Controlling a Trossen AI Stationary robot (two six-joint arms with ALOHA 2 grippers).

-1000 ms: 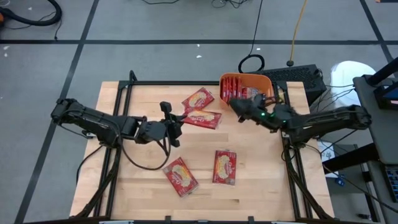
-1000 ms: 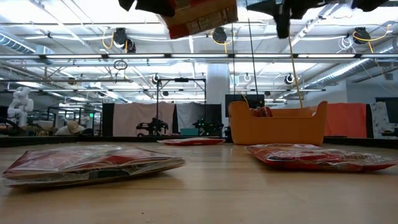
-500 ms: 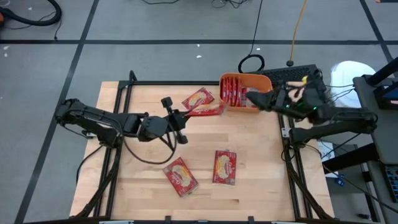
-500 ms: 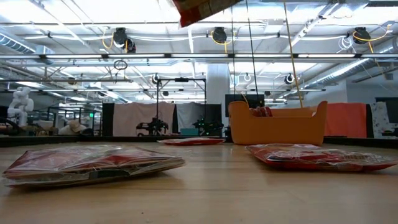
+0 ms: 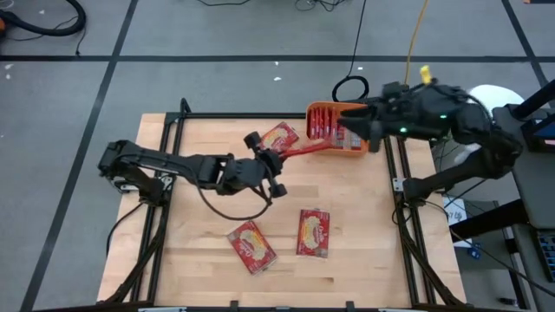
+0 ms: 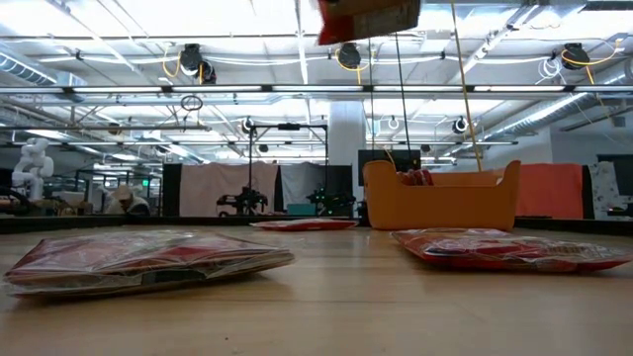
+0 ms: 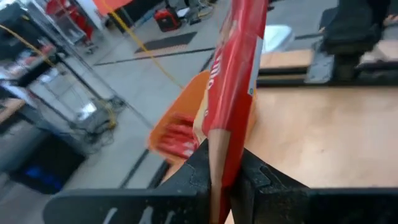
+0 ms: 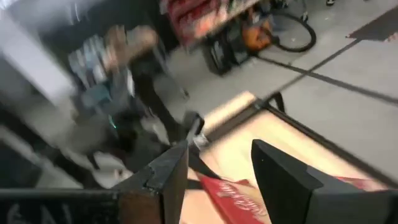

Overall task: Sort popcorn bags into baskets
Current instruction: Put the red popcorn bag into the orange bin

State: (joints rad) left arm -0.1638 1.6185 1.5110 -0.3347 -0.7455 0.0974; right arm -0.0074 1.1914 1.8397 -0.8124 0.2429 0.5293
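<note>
My left gripper (image 5: 274, 163) is shut on one red popcorn bag (image 5: 301, 149), held high over the middle of the table, its far end close to the orange basket (image 5: 371, 115). The low view shows that bag at the top of the picture (image 6: 368, 14). The basket stands at the table's far right and holds several bags (image 5: 325, 126). Three more popcorn bags lie flat on the table (image 5: 277, 136) (image 5: 251, 245) (image 5: 314, 232). My right gripper (image 8: 214, 180) is raised over the basket's right side (image 5: 362, 128), open and empty. My left gripper pinches the bag's near end (image 7: 224, 163) between its two fingers (image 7: 200, 169). The fingers come roughly level from the table's left. The bag stands on edge, reaches out ahead of the fingers toward the basket (image 7: 180, 121), and is lifted clear of the table.
A black frame rail (image 5: 260, 116) runs along the table's far edge. A keyboard (image 5: 416, 104) and cables lie beyond the basket. Bare wood lies between the near bags and the left edge (image 5: 191, 234).
My left gripper has carried its bag up and toward the basket, rolling so the bag has turned from nearly flat to on edge. My right gripper has risen higher from beside the basket, drawn back toward the right edge and rolled, staying open.
</note>
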